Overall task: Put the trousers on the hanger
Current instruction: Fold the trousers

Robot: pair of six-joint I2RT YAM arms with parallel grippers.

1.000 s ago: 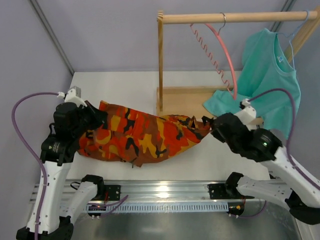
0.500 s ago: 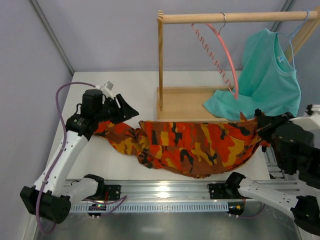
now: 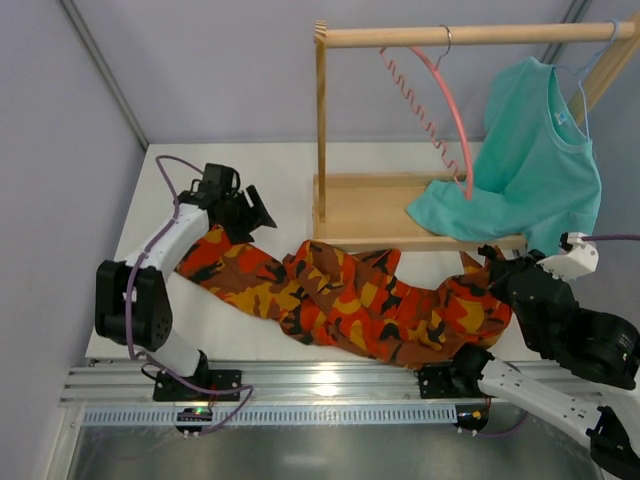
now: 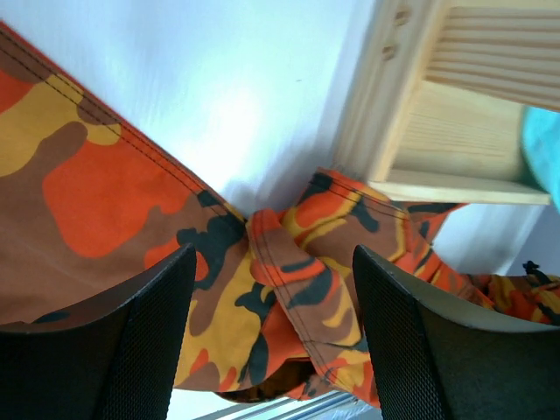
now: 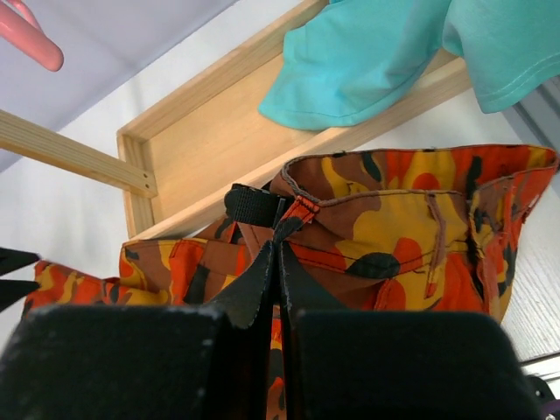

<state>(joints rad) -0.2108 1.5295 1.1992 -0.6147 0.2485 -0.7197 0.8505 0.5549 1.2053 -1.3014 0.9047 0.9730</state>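
right gripper (image 5: 278, 262): we see the jaws pinched tight on a bunched fold at the waist end of the trousers (image 5: 394, 227), right by a black strap.
left gripper (image 4: 273, 262): jaws spread wide with nothing in them; the camo cloth lies just below the fingers (image 4: 149, 332).
trousers: sprawled and rumpled on the white table (image 3: 280, 165), running from the left gripper across to the right one, in front of the wooden rack base (image 3: 370, 205).
hanger (image 3: 455, 110): the pink one is up on the top rail (image 3: 480, 35), well apart from the trousers.
T-shirt (image 3: 540, 150): teal, hanging at the rail's right end, its hem drooping onto the rack base.
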